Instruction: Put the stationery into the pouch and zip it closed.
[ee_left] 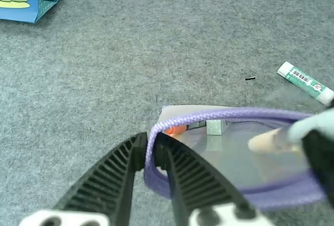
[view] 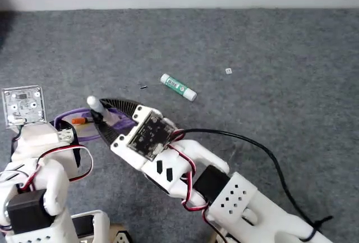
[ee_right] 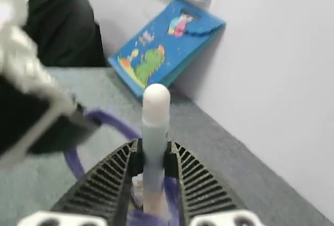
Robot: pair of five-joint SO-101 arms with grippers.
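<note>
Purple-edged pouch (ee_left: pixel 235 113) open, pale marker (ee_right: pixel 155 127) tip inside, glue stick (view: pixel 178 87) lying apart.

no lettering could be read anywhere. the glue stick (ee_left: pixel 305 82), lying beyond the pouch (ee_left: pixel 235 155), carried a barcode label whose print was too small to tell. the lettering on the blue bag (ee_right: pixel 167 48) was blurred.

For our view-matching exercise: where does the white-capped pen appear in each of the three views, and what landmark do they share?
High view: white-capped pen left of centre, poking up from the pouch.
Left wrist view: blurred, beyond the left gripper, tip at the pouch mouth.
Right wrist view: upright, clamped in the right gripper.
Shared landmark: the pouch's purple zip rim.
</note>
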